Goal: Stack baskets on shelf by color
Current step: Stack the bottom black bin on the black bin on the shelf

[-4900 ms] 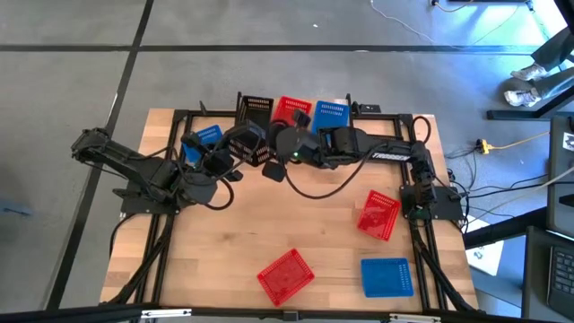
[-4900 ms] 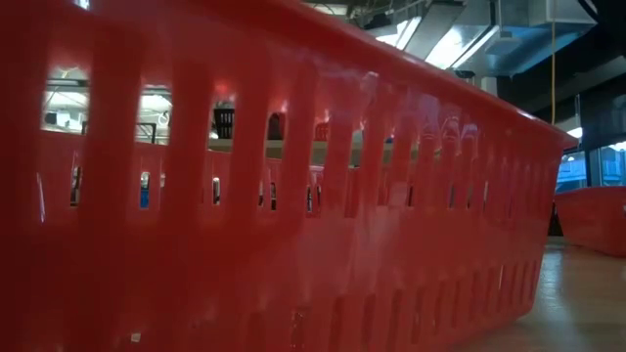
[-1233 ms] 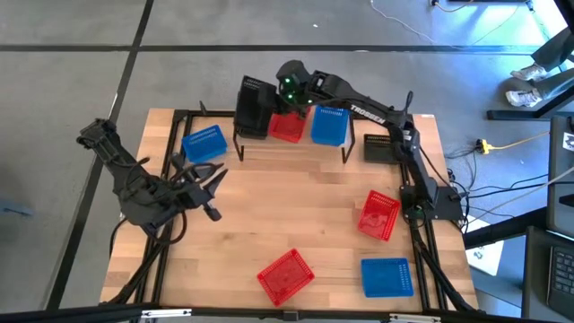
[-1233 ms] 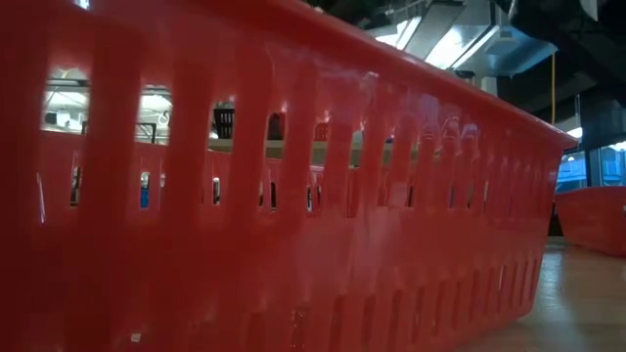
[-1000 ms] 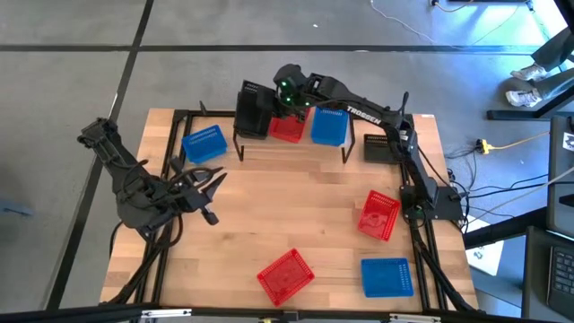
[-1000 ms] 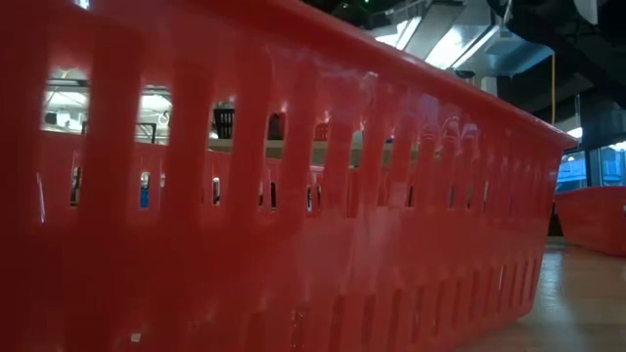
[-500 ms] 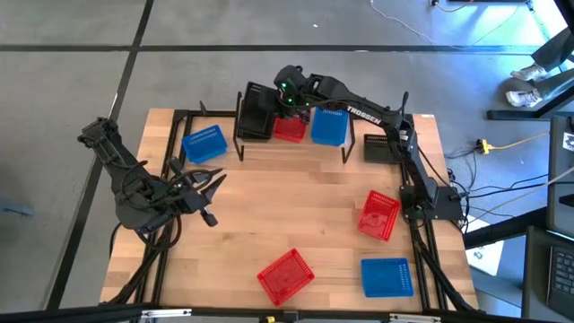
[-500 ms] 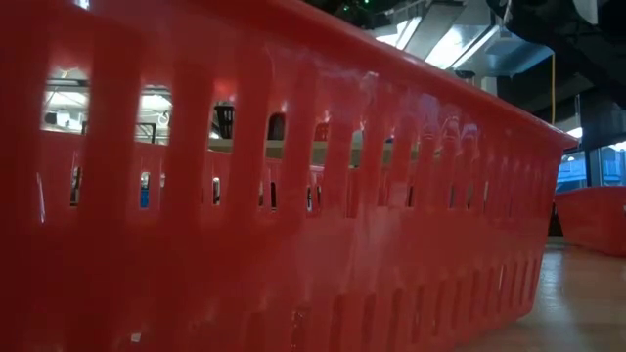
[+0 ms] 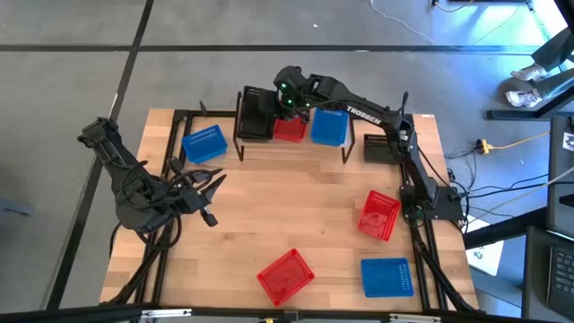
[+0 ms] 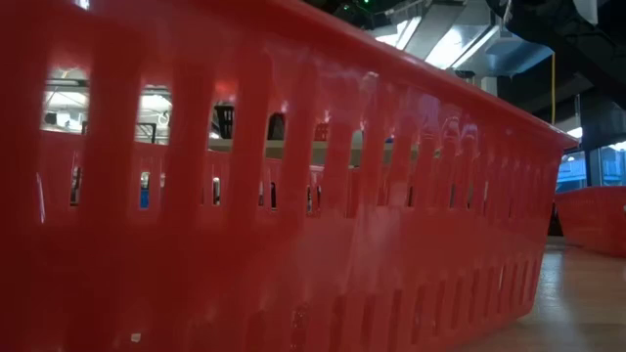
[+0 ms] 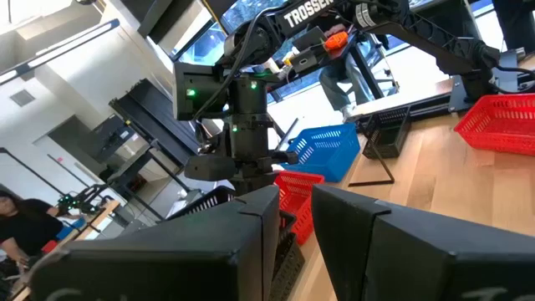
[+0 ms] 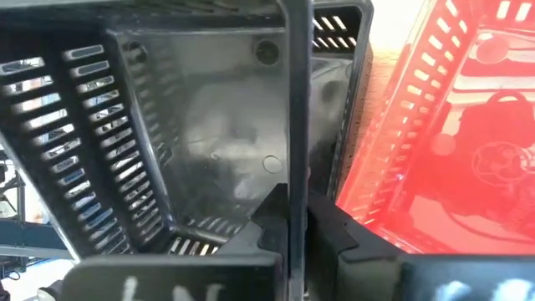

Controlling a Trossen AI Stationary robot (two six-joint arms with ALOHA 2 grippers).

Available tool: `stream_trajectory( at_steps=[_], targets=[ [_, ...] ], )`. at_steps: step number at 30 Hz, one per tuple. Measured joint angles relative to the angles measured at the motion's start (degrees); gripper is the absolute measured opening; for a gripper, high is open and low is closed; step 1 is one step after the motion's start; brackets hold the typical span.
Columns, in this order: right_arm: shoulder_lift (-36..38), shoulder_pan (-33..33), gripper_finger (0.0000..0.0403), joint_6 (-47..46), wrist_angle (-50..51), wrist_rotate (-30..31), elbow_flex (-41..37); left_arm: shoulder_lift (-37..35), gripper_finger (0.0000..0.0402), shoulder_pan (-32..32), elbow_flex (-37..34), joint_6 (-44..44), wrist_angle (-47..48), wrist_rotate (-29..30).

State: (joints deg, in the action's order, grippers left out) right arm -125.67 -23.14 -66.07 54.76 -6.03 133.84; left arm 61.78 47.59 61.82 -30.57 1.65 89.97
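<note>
A: High view first. Shelf (image 9: 291,148) at the table's far edge, three baskets on it: black basket (image 9: 256,115) at its left end, red basket (image 9: 289,128) in the middle, blue basket (image 9: 329,126) on the right. All three look empty.

B: Right gripper (image 9: 285,97)?

A: Over the far side of the shelf, at the seam between black and red. Right wrist view: its fingers (image 12: 326,226) are pinched narrow on the black basket's wall, red basket just beside it.

B: Left gripper (image 9: 213,186)?

A: Parked high over the table's left side, holding nothing. Fingers spread in the high view; left wrist view shows a gap between them too.

B: Loose baskets?

A: Five on the table, counting the black one right of the shelf. Blue one (image 9: 204,144) at far left, just beside the shelf's left leg. Tilted red one (image 9: 378,214) near the right edge. Another red (image 9: 286,275) at the near edge, centre, turned at an angle. Another blue (image 9: 387,276) near the front right corner. No contents that I can see in any of them.

B: Low view?

A: Blocked almost wholly by a red basket wall (image 10: 293,225); a second red one (image 10: 592,217) sits far right.

B: Room to move?

A: Table (image 9: 296,206) middle is bare wood between the shelf and the near baskets. Black basket (image 9: 377,146) sits right of the shelf, near the right arm's base.
</note>
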Motion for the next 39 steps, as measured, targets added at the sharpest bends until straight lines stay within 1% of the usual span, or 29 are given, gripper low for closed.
stream_trajectory(
  at_steps=[4, 6, 12, 14, 19, 21, 24, 27, 32, 39],
  targets=[
    [0.0, 0.0, 0.0021, 0.31, -0.02, -0.03, 0.0, 0.0, 0.0069, 0.02, 0.0, 0.0, 0.0, 0.0],
    [0.0, 0.02, 0.0021, 1.17, -0.04, 1.01, 0.0, 0.0, 0.0069, 0.0, 0.0, 0.0, 0.0, 0.0],
    [0.0, 0.0, 0.0004, 1.51, -0.04, 1.89, 0.0, 0.0, 0.0069, 0.0, 0.0, 0.0, 0.0, 0.0],
    [0.0, 0.0, 0.0008, 1.82, -0.04, 1.91, 0.0, 0.0, 0.0069, 0.02, 0.0, 0.0, 0.0, 0.0],
    [0.0, 0.0, 0.0032, 1.85, -0.04, 1.89, 0.0, 0.0, 0.0069, 0.0, 0.0, 0.0, 0.0, 0.0],
    [0.0, 0.02, 0.0038, 0.58, -0.04, 1.87, 0.0, 0.0, 0.0069, 0.0, 0.0, 0.0, 0.0, 0.0],
    [0.0, 0.0, 0.0041, -1.87, -0.11, 1.93, 0.0, 0.0, 0.0069, 0.0, 0.0, -0.02, 0.0, 0.0],
    [0.0, 0.01, 0.0041, -2.43, -1.03, 1.91, 0.0, 0.0, 0.0069, 0.0, 0.0, -0.02, 0.0, 0.0],
    [0.0, 0.0, 0.004, 0.36, -1.2, 1.63, 0.0, 0.0, 0.0069, 0.0, 0.0, -0.02, 0.0, 0.0],
    [0.0, 0.0, 0.0039, 0.69, -0.9, 1.89, 0.0, 0.0, 0.0069, 0.0, 0.0, -0.02, 0.0, 0.0]
  ],
)
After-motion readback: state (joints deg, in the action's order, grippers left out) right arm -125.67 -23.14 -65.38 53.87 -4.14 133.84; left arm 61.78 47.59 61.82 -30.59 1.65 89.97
